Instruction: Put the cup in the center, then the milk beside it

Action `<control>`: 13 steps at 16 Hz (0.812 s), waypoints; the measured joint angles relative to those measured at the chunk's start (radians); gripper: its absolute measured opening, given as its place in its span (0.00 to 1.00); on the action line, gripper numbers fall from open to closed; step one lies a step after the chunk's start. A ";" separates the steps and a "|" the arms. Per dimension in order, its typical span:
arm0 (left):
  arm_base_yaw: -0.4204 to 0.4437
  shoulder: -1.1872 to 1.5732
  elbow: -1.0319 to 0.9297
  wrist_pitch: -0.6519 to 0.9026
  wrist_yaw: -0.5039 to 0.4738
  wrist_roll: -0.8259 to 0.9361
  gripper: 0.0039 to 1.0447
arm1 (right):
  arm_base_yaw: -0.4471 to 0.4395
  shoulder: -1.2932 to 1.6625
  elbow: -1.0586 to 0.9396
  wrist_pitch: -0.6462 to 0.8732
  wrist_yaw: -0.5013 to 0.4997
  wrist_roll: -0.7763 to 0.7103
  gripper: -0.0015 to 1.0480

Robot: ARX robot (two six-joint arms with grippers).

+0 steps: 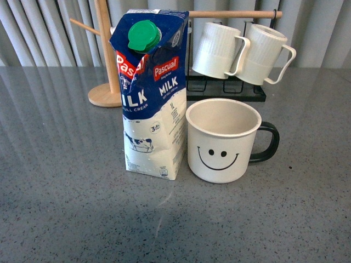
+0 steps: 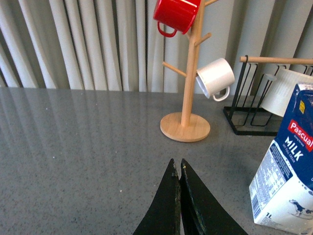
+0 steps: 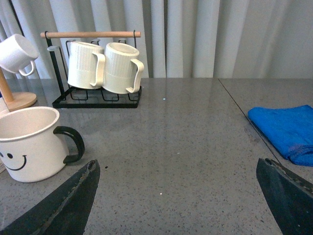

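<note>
Front view: smiley-face mug [image 1: 224, 141] stands upright on the grey speckled bench [image 1: 66, 192], near centre of the frame. Black handle points toward 3 o'clock; face is turned to the camera. Interior looks empty.

Pascual milk carton [image 1: 152, 93] stands upright at the mug's 9 o'clock, just beside it; I cannot tell whether the two touch. Green screw cap [image 1: 144, 35] is on. Carton is taller than the mug.

Behind them, at 12 o'clock: black wire rack [image 1: 226, 87] with a wooden bar, holding two ribbed white mugs [image 1: 218, 49], handles toward 3 o'clock. Round wooden base of a mug tree [image 1: 104, 94] sits at 11 o'clock from the carton, partly hidden by it.

Neither arm shows in the front view.

Left wrist view: left claw [image 2: 178, 167] has its two dark fingers pressed together at the tips, nothing between them, poised over bare bench. The carton is off to one side of it, apart. Mug tree [image 2: 188, 78] carries a red mug [image 2: 176, 13] high up and a small plain white cup [image 2: 215, 78] lower.

Right wrist view: right claw [image 3: 177, 172] is spread wide, fingers [image 3: 73, 196] at opposite edges of the frame, holding nothing. The smiley mug stands beyond one finger, clear of it. A folded blue cloth [image 3: 286, 129] lies on the bench at the far side, well apart from the mug.
</note>
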 joint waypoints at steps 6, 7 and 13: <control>0.144 -0.150 -0.136 -0.013 0.134 0.000 0.01 | 0.000 0.000 0.000 0.000 0.000 0.000 0.94; 0.136 -0.237 -0.187 -0.055 0.144 0.002 0.01 | 0.000 0.000 0.000 0.000 0.000 0.000 0.94; 0.136 -0.357 -0.240 -0.092 0.144 0.002 0.01 | 0.000 0.000 0.000 0.000 0.000 0.000 0.94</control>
